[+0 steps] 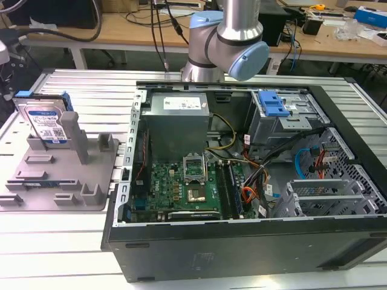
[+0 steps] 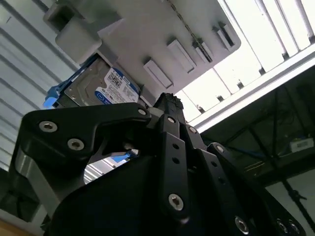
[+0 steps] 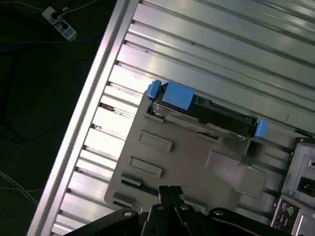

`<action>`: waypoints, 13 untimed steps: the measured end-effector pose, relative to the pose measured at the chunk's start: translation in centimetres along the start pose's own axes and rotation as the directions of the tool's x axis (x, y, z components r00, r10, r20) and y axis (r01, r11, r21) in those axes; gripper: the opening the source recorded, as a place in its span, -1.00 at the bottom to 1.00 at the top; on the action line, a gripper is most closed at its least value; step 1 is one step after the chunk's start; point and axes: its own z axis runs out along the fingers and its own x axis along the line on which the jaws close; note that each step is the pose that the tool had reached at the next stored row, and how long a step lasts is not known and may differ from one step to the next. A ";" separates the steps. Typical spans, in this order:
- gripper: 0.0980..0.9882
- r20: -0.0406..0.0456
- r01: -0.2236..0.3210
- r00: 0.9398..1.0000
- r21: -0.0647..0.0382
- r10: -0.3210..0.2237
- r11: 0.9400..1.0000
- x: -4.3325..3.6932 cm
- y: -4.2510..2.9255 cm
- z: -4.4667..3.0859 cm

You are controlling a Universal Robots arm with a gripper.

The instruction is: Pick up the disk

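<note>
claw (image 3: pixel 170 190): tips pressed together, empty, aimed at holder | disk (image 3: pixel 202 112): ahead of claw, well apart, stood on edge in grey holder (image 3: pixel 189 150) on bench (image 3: pixel 206 44) | why: prob. upright so flat faces are free for a pinch

Disk (image 1: pixel 43 122): flat rectangular silver hard drive. Blue-and-white label with barcodes on the broad face. Blue plastic rails along two opposite side edges. Standing on edge, roughly upright, label face turned toward the near side in the exterior view. Seated at the far end of a grey slotted fixture (image 1: pixel 60 181), at the exterior view's left, on the slatted metal table (image 1: pixel 91 90). Seen edge-on from above in the first wrist view (image 3: pixel 206 115), dark along the top edge, blue rail ends at both corners. Label face (image 2: pixel 106 86) visible in the second wrist view.
</note>
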 end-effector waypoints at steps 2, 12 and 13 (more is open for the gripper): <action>-0.98 -0.003 0.071 0.997 0.000 -0.071 0.997 0.00 0.00 0.00; -0.98 -0.014 0.368 0.930 -0.003 -0.368 0.930 0.00 0.00 0.02; -0.98 -0.015 0.391 0.920 -0.004 -0.391 0.921 0.00 -0.01 0.02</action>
